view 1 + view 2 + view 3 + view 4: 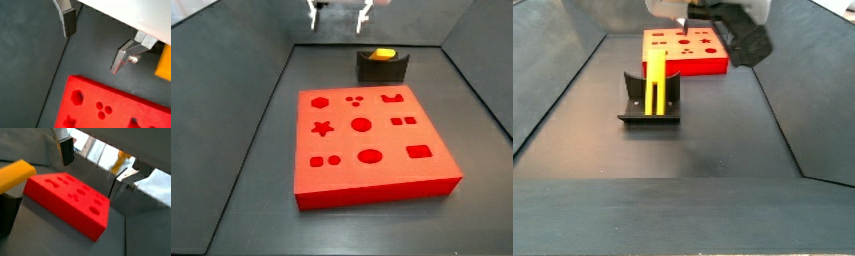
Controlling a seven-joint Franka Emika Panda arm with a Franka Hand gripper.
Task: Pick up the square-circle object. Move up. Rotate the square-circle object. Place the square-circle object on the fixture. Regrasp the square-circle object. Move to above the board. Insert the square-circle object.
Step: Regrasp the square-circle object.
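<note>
Gripper [339, 22] raised near the floor's far edge, fingers [67, 22] spread wide, nothing held, square-circle object [655, 82] leaning at a slant in fixture [649, 105], red board [369, 148] mid-floor, apart from fixture.

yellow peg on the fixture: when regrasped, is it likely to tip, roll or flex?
The square-circle object leans at a slant in the fixture, so a sideways nudge probably wouldn't tip it. It looks rigid, so flex is unlikely. Its two-bar shape should resist rolling. The gripper hangs open and empty, raised off the floor near the fixture.
</note>
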